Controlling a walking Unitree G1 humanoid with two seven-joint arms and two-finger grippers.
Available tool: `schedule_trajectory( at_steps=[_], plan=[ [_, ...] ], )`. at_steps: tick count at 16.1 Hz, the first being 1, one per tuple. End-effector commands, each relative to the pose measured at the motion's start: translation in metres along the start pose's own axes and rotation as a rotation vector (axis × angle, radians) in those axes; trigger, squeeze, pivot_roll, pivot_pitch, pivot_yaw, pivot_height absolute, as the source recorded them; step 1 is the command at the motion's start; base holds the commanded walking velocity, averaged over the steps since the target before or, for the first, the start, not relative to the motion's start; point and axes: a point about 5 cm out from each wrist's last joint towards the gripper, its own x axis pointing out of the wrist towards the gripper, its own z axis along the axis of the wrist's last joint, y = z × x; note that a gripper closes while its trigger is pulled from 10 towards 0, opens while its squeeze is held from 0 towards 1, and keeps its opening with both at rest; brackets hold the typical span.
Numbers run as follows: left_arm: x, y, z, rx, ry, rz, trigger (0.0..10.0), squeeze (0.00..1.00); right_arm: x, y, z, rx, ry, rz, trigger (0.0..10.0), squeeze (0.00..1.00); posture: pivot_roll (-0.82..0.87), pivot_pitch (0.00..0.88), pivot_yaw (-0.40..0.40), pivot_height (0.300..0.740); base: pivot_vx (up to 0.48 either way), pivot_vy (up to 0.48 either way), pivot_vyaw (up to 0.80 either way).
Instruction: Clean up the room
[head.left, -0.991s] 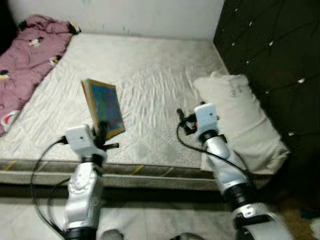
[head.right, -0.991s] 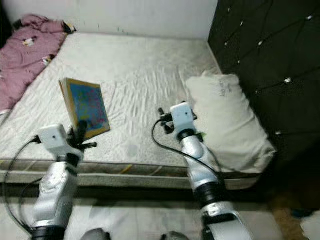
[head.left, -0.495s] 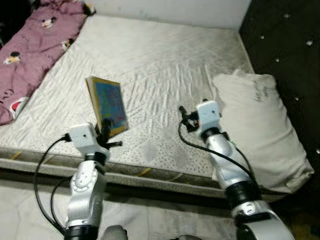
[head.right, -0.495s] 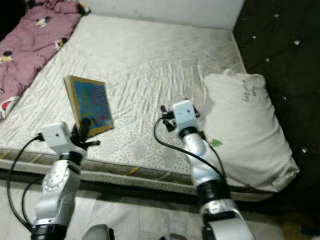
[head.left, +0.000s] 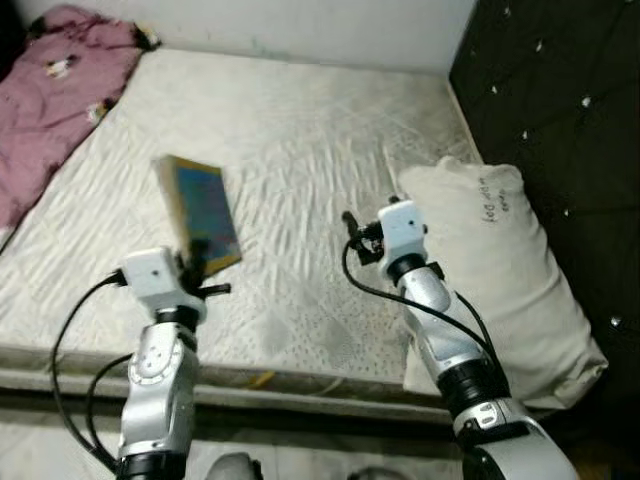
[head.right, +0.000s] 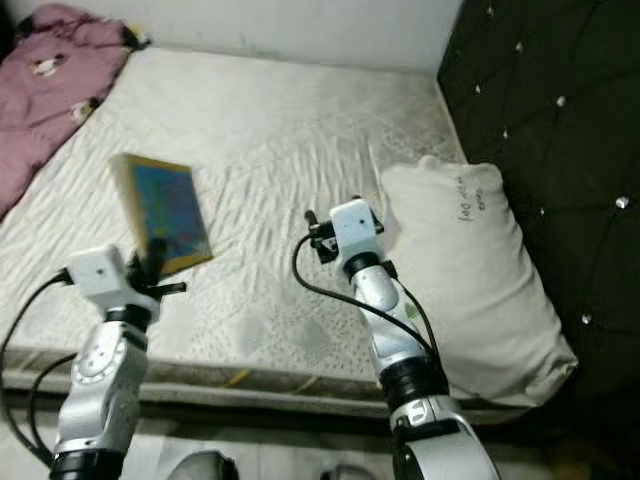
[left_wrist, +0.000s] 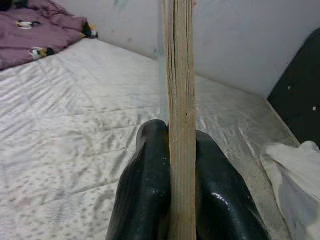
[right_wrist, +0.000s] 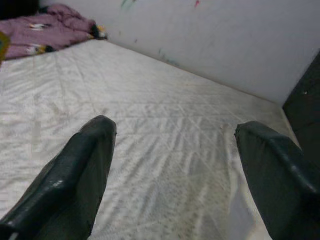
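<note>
Gripping flat hardcover book (head.left: 199, 212) upright, left tool (left_wrist: 172, 185), over quilted mattress (head.left: 300, 150)

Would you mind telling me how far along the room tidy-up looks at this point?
Done: the book is off the mattress, clamped upright in the left gripper.
In hand: it is held above the bed, not yet put anywhere. The right gripper is open with nothing in it.
Left: stowing the book; the pink blanket lies bunched at the far corner, and the pillow overhangs the mattress edge.

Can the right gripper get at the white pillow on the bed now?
Probably yes: the right gripper, fingers open and holding nothing, hovers beside the white pillow with only bare mattress between them.
</note>
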Motion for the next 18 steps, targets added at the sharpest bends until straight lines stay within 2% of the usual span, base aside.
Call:
schedule_trajectory(
  at_steps=[1, 5, 8, 9, 14, 18],
  plan=[
    [0.0027, -0.0127, 0.0033, -0.007, -0.017, -0.030, 10.0, 0.00, -0.0030, -0.0118, -0.0036, -0.006, 0.012, -0.037, 10.0, 0.00, 0.03, 0.053, -0.039, 0.740, 0.000, 0.000, 0.00],
    [0.0031, -0.0110, 0.0017, -0.001, -0.005, -0.011, 10.0, 0.00, -0.0035, -0.0131, -0.0061, 0.041, 0.027, -0.050, 10.0, 0.00, 0.03, 0.057, -0.035, 0.740, 0.000, 0.000, 0.00],
    [0.0033, -0.0117, 0.0022, 0.000, -0.009, -0.018, 10.0, 0.00, -0.0031, -0.0135, -0.0064, 0.045, 0.030, -0.052, 10.0, 0.00, 0.03, 0.058, -0.036, 0.740, 0.000, 0.000, -0.72],
    [0.0038, -0.0119, 0.0025, -0.001, -0.010, -0.018, 10.0, 0.00, -0.0028, -0.0137, -0.0062, 0.045, 0.029, -0.052, 10.0, 0.00, 0.03, 0.059, -0.036, 0.740, 0.000, -0.412, -0.80],
    [0.0044, -0.0124, 0.0032, -0.004, -0.012, -0.017, 10.0, 0.00, -0.0023, -0.0141, -0.0057, 0.039, 0.025, -0.052, 10.0, 0.00, 0.03, 0.059, -0.036, 0.740, 0.000, -0.426, 0.00],
    [0.0046, -0.0117, 0.0039, -0.020, -0.017, -0.012, 10.0, 0.00, -0.0021, -0.0140, -0.0057, 0.036, 0.027, -0.053, 10.0, 0.00, 0.03, 0.058, -0.035, 0.740, 0.000, 0.000, 0.00]
  ],
)
